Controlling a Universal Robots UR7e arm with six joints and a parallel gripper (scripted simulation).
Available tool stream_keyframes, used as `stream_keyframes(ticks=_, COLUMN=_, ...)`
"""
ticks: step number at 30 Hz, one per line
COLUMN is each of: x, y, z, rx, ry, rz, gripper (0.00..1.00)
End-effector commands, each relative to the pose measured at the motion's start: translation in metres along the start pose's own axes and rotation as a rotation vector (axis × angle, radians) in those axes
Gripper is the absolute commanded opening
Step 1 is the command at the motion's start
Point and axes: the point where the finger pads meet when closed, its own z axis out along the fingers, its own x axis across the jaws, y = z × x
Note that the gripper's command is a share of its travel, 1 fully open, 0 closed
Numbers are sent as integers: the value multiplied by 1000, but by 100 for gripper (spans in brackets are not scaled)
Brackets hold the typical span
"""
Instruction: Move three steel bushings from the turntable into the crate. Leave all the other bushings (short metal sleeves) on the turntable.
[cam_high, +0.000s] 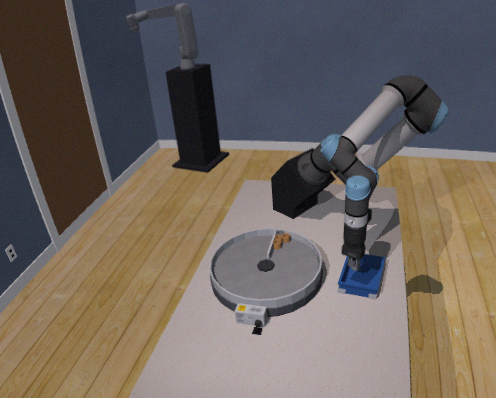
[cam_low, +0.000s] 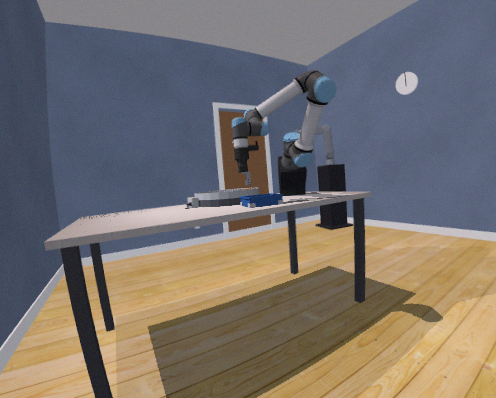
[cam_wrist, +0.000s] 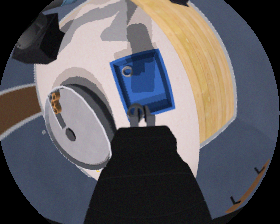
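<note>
The gripper (cam_high: 354, 264) (cam_low: 248, 181) (cam_wrist: 141, 110) is closed to a narrow gap on a steel bushing (cam_wrist: 130, 109), above the crate's turntable-side edge. Another steel bushing (cam_wrist: 123, 71) lies inside the blue crate (cam_high: 361, 288) (cam_low: 261, 200) (cam_wrist: 170, 95), near its corner closest to the robot base and turntable. The crate sits near one long edge of the table (cam_high: 280, 360) (cam_low: 145, 220) (cam_wrist: 180, 135); the turntable (cam_high: 265, 301) (cam_low: 215, 199) (cam_wrist: 90, 163) sits toward the opposite long edge, with copper-coloured bushings (cam_high: 277, 245) (cam_wrist: 58, 107) beside its divider, near the rim.
</note>
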Motion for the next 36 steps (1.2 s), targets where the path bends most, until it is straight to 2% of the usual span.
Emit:
stream_keyframes(ticks=1, x=0, y=0, z=0, rx=-1, ry=0, rz=0, gripper=0)
stream_keyframes(ticks=3, x=0, y=0, z=0, rx=-1, ry=0, rz=0, gripper=0)
stream_keyframes(ticks=8, x=1, y=1, z=25, rx=-1, ry=0, rz=0, gripper=0)
stream_keyframes(ticks=20, x=1, y=1, z=25, rx=-1, ry=0, rz=0, gripper=0)
stream_keyframes(ticks=25, x=1, y=1, z=49, rx=-1, ry=-1, rz=0, gripper=0)
stream_keyframes(ticks=36, x=1, y=1, z=49, rx=-1, ry=-1, rz=0, gripper=0)
